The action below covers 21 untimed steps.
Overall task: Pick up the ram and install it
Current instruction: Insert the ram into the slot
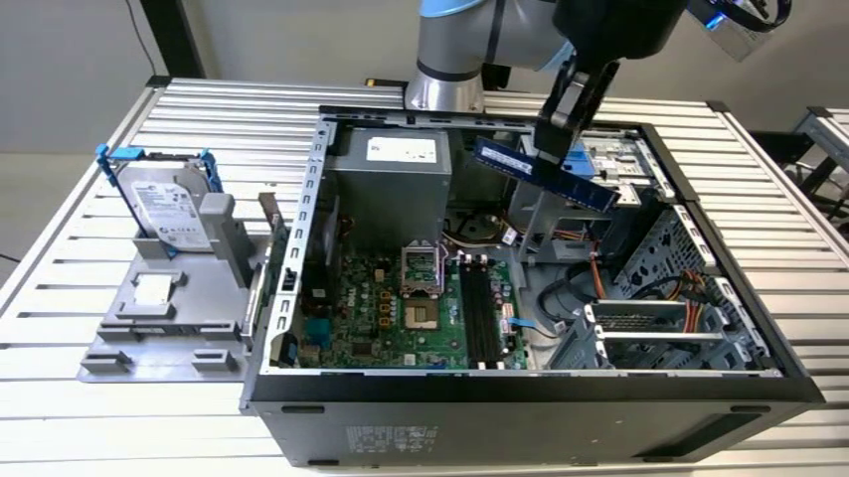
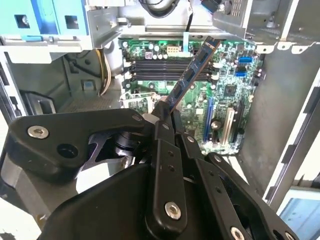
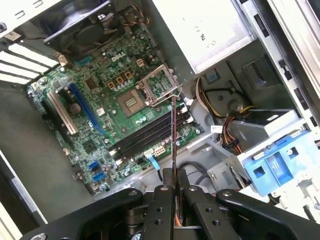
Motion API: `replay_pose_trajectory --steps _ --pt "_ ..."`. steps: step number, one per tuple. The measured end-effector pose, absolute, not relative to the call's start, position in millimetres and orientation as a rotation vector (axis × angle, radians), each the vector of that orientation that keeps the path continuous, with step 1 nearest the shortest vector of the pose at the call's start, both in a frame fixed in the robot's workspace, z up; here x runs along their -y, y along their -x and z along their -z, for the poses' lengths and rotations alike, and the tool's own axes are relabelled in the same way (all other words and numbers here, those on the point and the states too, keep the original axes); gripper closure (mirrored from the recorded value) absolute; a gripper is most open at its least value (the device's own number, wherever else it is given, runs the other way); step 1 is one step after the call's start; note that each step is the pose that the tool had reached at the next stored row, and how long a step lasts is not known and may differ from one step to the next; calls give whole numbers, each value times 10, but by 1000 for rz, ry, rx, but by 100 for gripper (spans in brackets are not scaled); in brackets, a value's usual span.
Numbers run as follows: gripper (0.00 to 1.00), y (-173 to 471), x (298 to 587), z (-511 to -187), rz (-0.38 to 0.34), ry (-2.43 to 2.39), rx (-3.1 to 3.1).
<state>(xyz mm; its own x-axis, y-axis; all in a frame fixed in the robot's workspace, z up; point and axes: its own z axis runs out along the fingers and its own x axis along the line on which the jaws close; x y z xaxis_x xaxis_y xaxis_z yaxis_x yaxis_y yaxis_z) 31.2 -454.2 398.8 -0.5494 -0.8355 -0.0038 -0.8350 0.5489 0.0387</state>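
Gripper (image 1: 556, 121) — fingers clamped on the middle of the ram (image 1: 544, 171), both ends sticking out from between them. Ram held tilted in the air above the open case (image 1: 531, 390), well apart from the motherboard (image 1: 385, 318) and its black slots (image 1: 478, 313) — edge-on, a thin line, in the first wrist view

You're in a robotics lab or test workshop: an industrial arm (image 1: 458, 45) stands at a bench of ribbed aluminium profiles (image 1: 67, 298). An opened desktop computer case (image 1: 531, 388) lies on it, motherboard (image 1: 385, 318) bare, and beside it a hard drive (image 1: 170, 207) stands in a grey fixture (image 1: 153, 333).
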Motion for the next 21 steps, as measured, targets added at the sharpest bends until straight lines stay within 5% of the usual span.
replay_pose_trajectory --steps 21 --pt "100 -312 4542 -3988 57 -1119 2923"
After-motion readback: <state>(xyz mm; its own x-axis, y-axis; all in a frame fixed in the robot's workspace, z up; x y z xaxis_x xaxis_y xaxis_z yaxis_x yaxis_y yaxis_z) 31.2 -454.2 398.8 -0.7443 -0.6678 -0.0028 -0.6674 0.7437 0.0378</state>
